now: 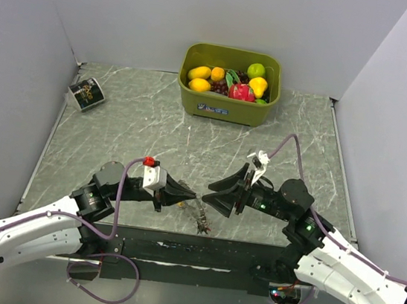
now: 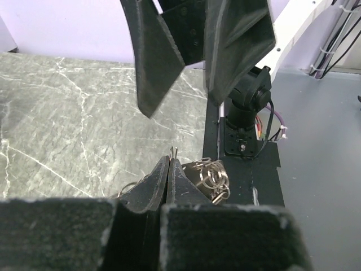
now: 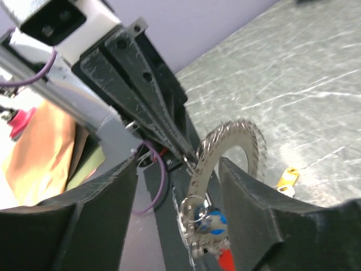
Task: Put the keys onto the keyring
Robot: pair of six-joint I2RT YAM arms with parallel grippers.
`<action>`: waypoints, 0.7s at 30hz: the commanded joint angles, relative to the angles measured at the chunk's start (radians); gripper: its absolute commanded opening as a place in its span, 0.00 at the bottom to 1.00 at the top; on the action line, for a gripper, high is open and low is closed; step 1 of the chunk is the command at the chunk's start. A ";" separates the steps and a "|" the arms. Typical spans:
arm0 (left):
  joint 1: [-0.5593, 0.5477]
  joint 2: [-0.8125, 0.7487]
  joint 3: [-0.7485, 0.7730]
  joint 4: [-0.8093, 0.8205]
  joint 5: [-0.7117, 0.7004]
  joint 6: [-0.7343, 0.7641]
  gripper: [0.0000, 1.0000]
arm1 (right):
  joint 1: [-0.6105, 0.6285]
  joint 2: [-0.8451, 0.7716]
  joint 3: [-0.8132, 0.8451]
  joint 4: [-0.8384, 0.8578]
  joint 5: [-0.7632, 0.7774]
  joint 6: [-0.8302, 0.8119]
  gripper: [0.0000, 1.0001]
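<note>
My left gripper (image 1: 193, 196) is shut on the keyring (image 1: 199, 216), a grey coil-like loop that hangs from its tips near the table's front edge. In the right wrist view the keyring (image 3: 227, 145) arcs up from the left gripper's tips (image 3: 189, 161), with small rings, a blue key (image 3: 212, 222) and a red key (image 3: 226, 261) bunched at its lower end. A yellow key (image 3: 287, 179) lies on the table behind. My right gripper (image 1: 211, 193) is open, facing the left one, its fingertips just short of the hanging loop. The left wrist view shows shut fingers (image 2: 169, 175), wire poking out and small rings (image 2: 212, 175).
A green bin (image 1: 226, 108) of toy fruit stands at the back centre. A small black and white packet (image 1: 86, 94) lies at the far left. White walls close in the marbled table (image 1: 131, 135) on three sides. A black strip runs along the front edge.
</note>
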 commanded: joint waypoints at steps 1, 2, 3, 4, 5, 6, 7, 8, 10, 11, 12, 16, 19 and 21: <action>-0.003 -0.024 0.004 0.033 -0.012 0.026 0.01 | 0.003 0.025 -0.006 0.088 -0.101 -0.034 0.60; -0.003 -0.027 0.002 0.034 -0.015 0.025 0.01 | 0.003 0.040 -0.007 0.101 -0.112 -0.039 0.59; -0.002 -0.028 0.002 0.040 -0.012 0.022 0.01 | 0.003 0.050 -0.004 0.099 -0.120 -0.044 0.58; -0.003 -0.028 -0.002 0.045 -0.010 0.020 0.01 | 0.003 0.060 -0.003 0.096 -0.128 -0.051 0.58; -0.002 -0.033 -0.005 0.060 -0.006 0.014 0.01 | 0.003 0.063 -0.003 0.096 -0.126 -0.051 0.57; -0.002 -0.035 -0.008 0.067 -0.004 0.014 0.01 | 0.003 0.066 -0.004 0.099 -0.128 -0.053 0.57; -0.002 -0.036 -0.013 0.076 -0.001 0.014 0.01 | 0.003 0.070 -0.010 0.102 -0.122 -0.056 0.57; -0.003 -0.036 -0.013 0.077 0.000 0.014 0.01 | 0.003 0.067 -0.015 0.110 -0.115 -0.056 0.57; -0.003 -0.038 -0.012 0.071 -0.003 0.012 0.01 | 0.003 0.062 -0.017 0.110 -0.111 -0.057 0.57; -0.002 -0.039 -0.012 0.073 -0.003 0.012 0.01 | 0.003 0.062 -0.014 0.101 -0.097 -0.062 0.57; -0.003 -0.039 -0.013 0.077 -0.001 0.014 0.01 | 0.003 0.060 -0.012 0.089 -0.096 -0.071 0.57; -0.002 -0.035 -0.015 0.091 -0.001 0.006 0.01 | 0.003 0.060 -0.027 0.096 -0.089 -0.082 0.56; -0.003 -0.032 -0.015 0.108 0.006 0.000 0.01 | 0.001 0.066 -0.024 0.091 -0.103 -0.085 0.57; -0.003 -0.029 -0.012 0.114 0.010 -0.001 0.01 | 0.003 0.068 -0.033 0.105 -0.115 -0.085 0.57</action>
